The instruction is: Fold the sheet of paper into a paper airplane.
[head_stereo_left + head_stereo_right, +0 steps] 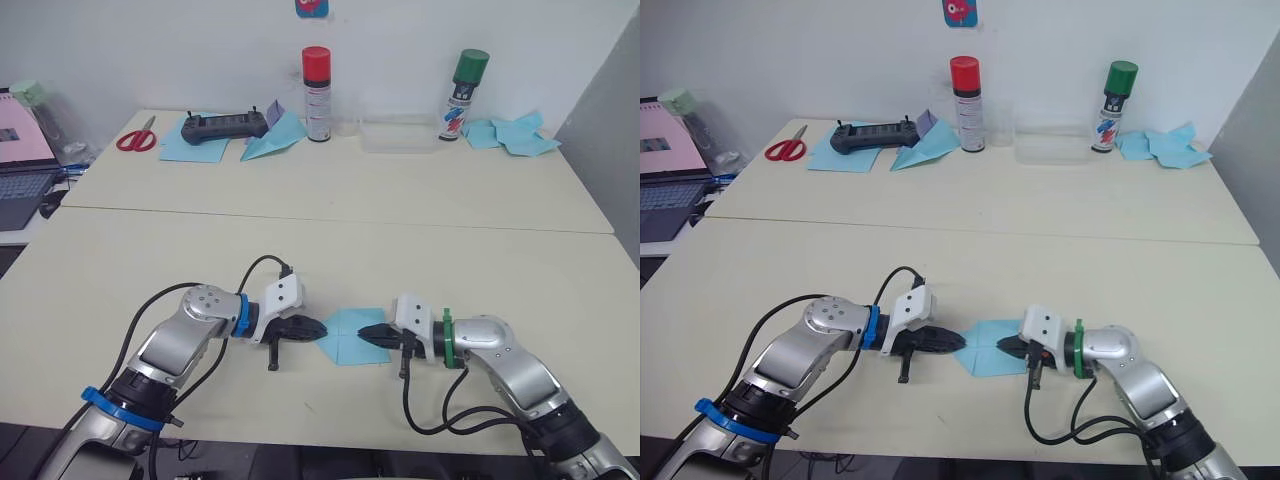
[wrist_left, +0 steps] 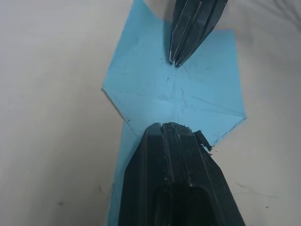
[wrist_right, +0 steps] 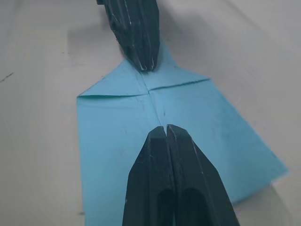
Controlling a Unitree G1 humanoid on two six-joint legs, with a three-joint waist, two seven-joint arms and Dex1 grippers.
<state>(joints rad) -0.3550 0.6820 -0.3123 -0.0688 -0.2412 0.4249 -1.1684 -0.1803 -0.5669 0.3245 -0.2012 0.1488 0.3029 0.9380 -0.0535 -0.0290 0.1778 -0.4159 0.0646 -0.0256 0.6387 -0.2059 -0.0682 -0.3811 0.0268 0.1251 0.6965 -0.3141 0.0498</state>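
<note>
The sheet of paper [image 1: 348, 336] is light blue and lies flat on the table near the front edge, between my two grippers. Its creases cross at the middle, and two corners are folded in to a point on the side of my left arm. My left gripper [image 1: 318, 328] is shut, its tip resting on that pointed end [image 2: 164, 126]. My right gripper [image 1: 366, 334] is shut too, its tip pressing on the sheet from the opposite side [image 3: 165, 128]. The two tips face each other a short way apart over the sheet's centre crease.
Along the back of the far table are red scissors [image 1: 137, 138], a black controller [image 1: 225, 126] on a blue sheet, another blue paper plane [image 1: 275, 140], a red-capped spray can [image 1: 317, 95], a clear tray [image 1: 398, 135], a green-capped can [image 1: 463, 95] and crumpled blue papers [image 1: 515, 133]. A laptop [image 1: 22, 170] sits far left.
</note>
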